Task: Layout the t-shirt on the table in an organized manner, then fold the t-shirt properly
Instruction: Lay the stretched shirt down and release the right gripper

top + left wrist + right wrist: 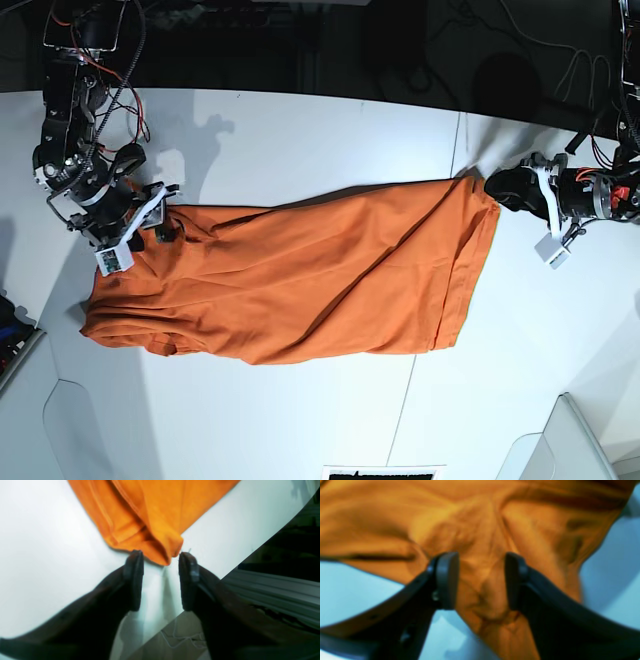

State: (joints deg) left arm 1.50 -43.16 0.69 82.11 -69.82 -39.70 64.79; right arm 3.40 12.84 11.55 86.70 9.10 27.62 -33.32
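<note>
Two black arms, pretty bare-bones looking. Left gripper (161,557) with long dark curved fingers (135,580) ending in flat rounded pads, slightly glossy. Same deal on the right gripper (481,580): matte black fingers (446,580), small silvery screw on the side of one pad, couple of holes further back along the link. White blocky brackets (125,245) behind each wrist in the base view, plus loose red and black cables (105,60) looping up the right arm, red wiring near the left wrist too.
</note>
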